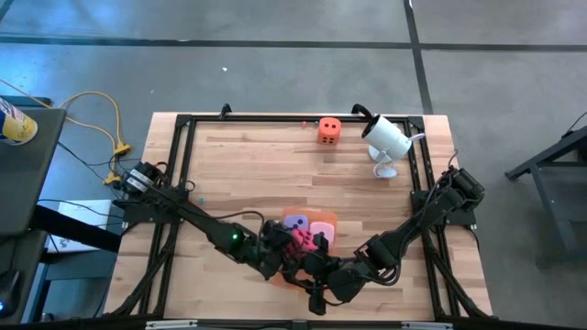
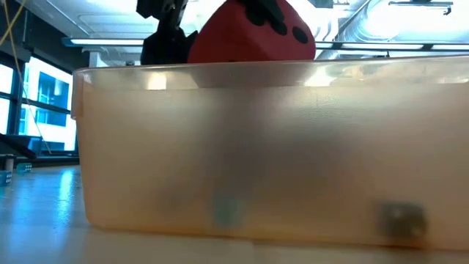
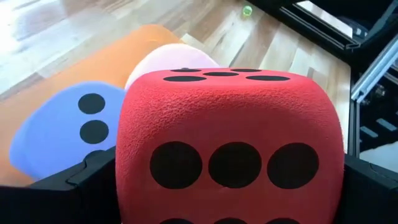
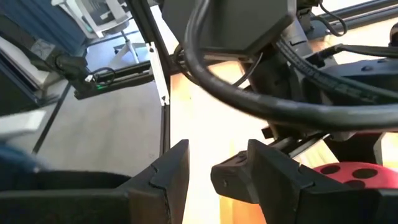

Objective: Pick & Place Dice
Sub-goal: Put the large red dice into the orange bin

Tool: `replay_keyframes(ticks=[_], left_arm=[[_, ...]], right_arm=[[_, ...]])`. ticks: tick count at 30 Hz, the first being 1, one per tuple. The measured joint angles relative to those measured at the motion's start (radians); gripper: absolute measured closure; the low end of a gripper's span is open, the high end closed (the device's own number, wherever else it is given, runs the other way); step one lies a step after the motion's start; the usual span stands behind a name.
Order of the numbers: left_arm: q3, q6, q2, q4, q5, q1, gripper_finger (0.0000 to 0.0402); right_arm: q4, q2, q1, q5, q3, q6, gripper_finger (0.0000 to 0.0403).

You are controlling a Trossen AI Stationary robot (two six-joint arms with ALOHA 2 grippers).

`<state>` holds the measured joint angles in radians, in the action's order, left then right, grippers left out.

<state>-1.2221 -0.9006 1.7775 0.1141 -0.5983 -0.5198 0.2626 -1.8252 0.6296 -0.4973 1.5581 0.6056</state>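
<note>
1. Red soft foam die with black pips (image 3: 230, 149) sits right between the left gripper (image 3: 230, 186)'s two dark fingers. The jaws stand wide and the cube fills the whole gap, so I'd call it held.
2. In the high view that gripper hangs over the translucent orange rectangular bin (image 1: 327, 220) at the near middle of the wooden table (image 1: 275, 165). A purple die (image 1: 295, 223) and a pink die (image 1: 321, 229) already lie in the bin.
3. For the drop, I'd go straight down onto bare orange beside the purple one, then open only when the cube is low. Foam bounces and rolls, and it could knock its neighbours about.
4. Right gripper (image 4: 217, 174) is empty, jaws narrow, parked just beside the left one. I'd keep it still so the arms don't tangle.
5. An orange die (image 1: 329, 130) waits at the far edge, near a white mug (image 1: 385, 137).
6. No brands, labels or writing readable anywhere, just pips.
</note>
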Motion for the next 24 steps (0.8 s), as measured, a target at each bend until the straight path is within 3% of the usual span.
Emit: replay_keyframes(ticks=[8,15,20,24], left_arm=[[0.000,0.050,0.000,-0.003,0.016,-0.009,0.0006],[0.000,0.380,0.000,-0.001,0.155,-0.057,0.0006],[0.000,0.612,0.000,-0.008,0.159,-0.089,0.0006],[0.000,0.690,0.000,-0.008,0.158,-0.098,0.0006]], right_arm=[[-0.024,0.000,-0.002,0.012,0.000,0.002,0.0252],[-0.032,0.000,0.027,0.051,0.000,-0.055,0.0252],[-0.032,0.000,0.099,0.055,0.000,-0.107,0.0252],[-0.031,0.000,0.141,0.052,0.000,-0.137,0.0252]])
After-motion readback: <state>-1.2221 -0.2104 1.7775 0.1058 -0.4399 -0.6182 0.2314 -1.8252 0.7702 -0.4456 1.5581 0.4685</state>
